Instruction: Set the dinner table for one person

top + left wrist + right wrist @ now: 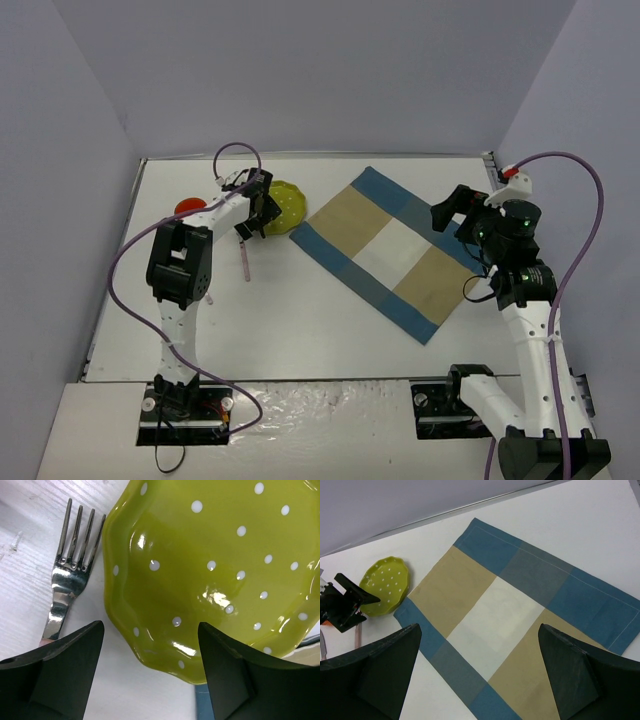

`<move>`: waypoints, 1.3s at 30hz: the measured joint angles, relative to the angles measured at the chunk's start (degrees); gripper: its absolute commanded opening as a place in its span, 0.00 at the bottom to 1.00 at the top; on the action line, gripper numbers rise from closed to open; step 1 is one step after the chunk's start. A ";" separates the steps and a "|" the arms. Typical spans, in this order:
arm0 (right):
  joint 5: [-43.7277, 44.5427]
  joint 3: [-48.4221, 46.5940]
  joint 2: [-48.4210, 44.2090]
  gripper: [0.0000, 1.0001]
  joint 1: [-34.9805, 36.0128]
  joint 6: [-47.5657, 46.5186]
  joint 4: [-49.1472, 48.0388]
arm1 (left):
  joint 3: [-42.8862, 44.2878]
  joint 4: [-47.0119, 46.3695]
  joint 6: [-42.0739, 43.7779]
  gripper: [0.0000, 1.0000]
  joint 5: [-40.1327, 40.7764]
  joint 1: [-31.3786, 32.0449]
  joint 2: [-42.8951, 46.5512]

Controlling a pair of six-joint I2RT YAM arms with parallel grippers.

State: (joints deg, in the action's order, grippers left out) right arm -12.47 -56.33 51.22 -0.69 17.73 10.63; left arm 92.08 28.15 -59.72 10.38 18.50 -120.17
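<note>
The white dinner table (300, 320) holds a green dotted plate (285, 202) at the back left and a blue-and-tan placemat (390, 250) lying diagonally to its right. A fork (245, 258) with a pink handle lies just left of the plate. My left gripper (254, 216) is open and empty, low over the plate's near-left rim (150, 645); the fork's tines (75, 535) lie beside the rim. My right gripper (452, 212) is open and empty, held high over the placemat's right end (520, 630). The right wrist view also shows the plate (386, 584).
A red object (186, 208) sits at the far left behind the left arm. A second pink-handled utensil (207, 296) lies half hidden by the left arm. Lavender walls bound the table on three sides. The placemat's left corner (205, 702) nearly touches the plate.
</note>
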 measured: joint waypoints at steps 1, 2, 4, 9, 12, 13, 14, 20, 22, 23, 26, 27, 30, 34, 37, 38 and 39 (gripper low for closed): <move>-0.02 0.08 0.00 1.00 0.00 -0.06 0.00 | 0.24 0.00 -0.28 0.66 0.08 0.00 -0.38; -0.01 0.12 -0.01 1.00 0.13 -0.13 -0.01 | 0.37 -0.01 -0.52 0.66 0.17 0.00 -0.67; 0.00 0.18 -0.02 1.00 0.63 -0.30 -0.02 | 0.49 0.02 -0.88 0.63 0.41 0.00 -1.10; -0.02 0.64 -0.02 1.00 1.53 -0.90 -0.03 | 0.50 0.13 -1.60 0.57 1.49 0.00 -1.44; -0.02 1.15 -0.07 1.00 1.53 -1.11 -0.03 | 0.52 0.15 -2.04 0.50 2.07 0.00 -1.53; -0.02 1.29 -0.09 1.00 1.53 -1.16 -0.02 | 0.52 0.15 -2.14 0.48 2.22 0.00 -1.56; -0.02 1.39 -0.09 1.00 1.53 -1.18 -0.02 | 0.52 0.15 -2.24 0.47 2.35 0.00 -1.61; -0.06 1.51 -0.16 1.00 1.55 -1.22 -0.02 | 0.49 0.17 -2.99 0.24 3.19 0.00 -1.78; -0.06 1.51 -0.29 1.00 1.55 -1.22 -0.02 | 0.39 0.03 -3.38 0.15 3.63 -0.02 -1.70; -0.07 1.52 -0.41 1.00 1.55 -1.22 -0.03 | 0.34 -0.16 -3.42 0.11 3.84 -0.07 -1.67; -0.15 1.55 -0.77 1.00 1.54 -1.22 -0.04 | 0.22 -0.85 -3.51 0.00 4.63 -0.15 -1.49; -0.25 1.55 -0.86 1.00 1.54 -1.22 -0.04 | 0.20 -1.14 -3.59 0.00 4.80 -0.19 -1.38; -0.55 1.55 -0.98 1.00 1.59 -1.20 -0.04 | 0.08 -1.46 -3.25 0.00 4.48 -0.54 -1.05; -1.01 1.59 -0.98 1.00 1.72 -1.18 -0.04 | 0.01 -0.75 -2.25 0.00 4.20 -0.97 0.33; -1.37 1.59 -0.98 1.00 1.86 -1.15 -0.04 | 0.02 -0.39 -0.79 0.00 3.77 -1.56 2.59; -1.49 1.59 -0.98 1.00 1.86 -1.14 -0.04 | 0.03 -0.27 -0.19 0.00 3.73 -1.78 3.50; -1.59 1.60 -0.98 1.00 1.86 -1.13 -0.04 | 0.10 -0.05 0.56 0.00 3.71 -1.99 4.40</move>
State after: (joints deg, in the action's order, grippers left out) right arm -14.06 -54.73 50.24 1.17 16.61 10.59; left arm 92.18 28.10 -59.16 14.09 16.51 -115.77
